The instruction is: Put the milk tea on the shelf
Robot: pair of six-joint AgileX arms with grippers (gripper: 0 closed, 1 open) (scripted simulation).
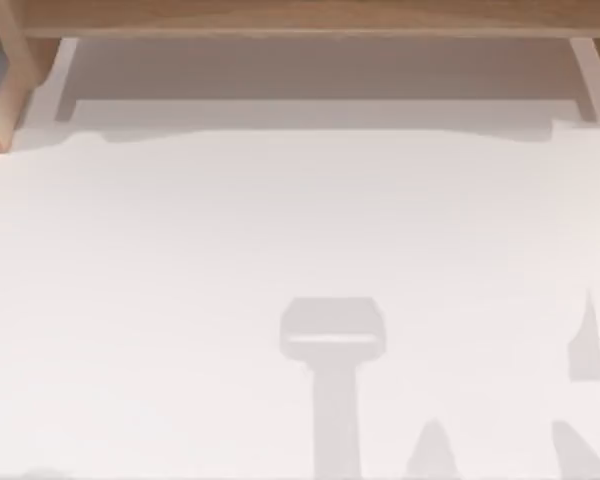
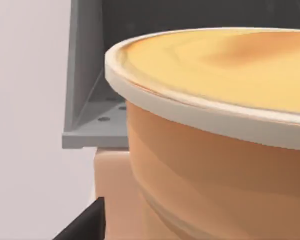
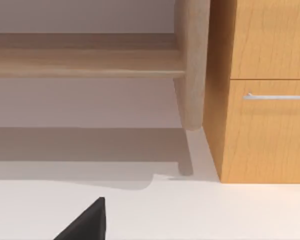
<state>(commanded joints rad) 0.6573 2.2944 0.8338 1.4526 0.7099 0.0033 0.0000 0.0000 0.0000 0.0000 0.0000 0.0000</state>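
The milk tea [image 2: 215, 165] looms very close in the left wrist view: a rounded peach-tan body, a pale rim and a flat yellow-orange top. A black part of my left gripper [image 2: 85, 225] shows beside its lower body; whether it touches the container I cannot tell. The shelf [image 1: 300, 18] runs along the far edge of the table in the top view, a light-brown board on pale uprights [image 1: 592, 75]. The right wrist view looks at the shelf [image 3: 85, 62] board and one rounded upright [image 3: 192, 65], with a black part of my right gripper [image 3: 85, 225] low over the white table.
A wooden cabinet [image 3: 262, 100] with a metal drawer handle [image 3: 277, 96] stands against the shelf's upright. A grey metal bracket [image 2: 87, 120] rises behind the milk tea. A wooden box [image 1: 0, 95] sits at the table's far left. Arm shadows [image 1: 332, 340] fall on the near table.
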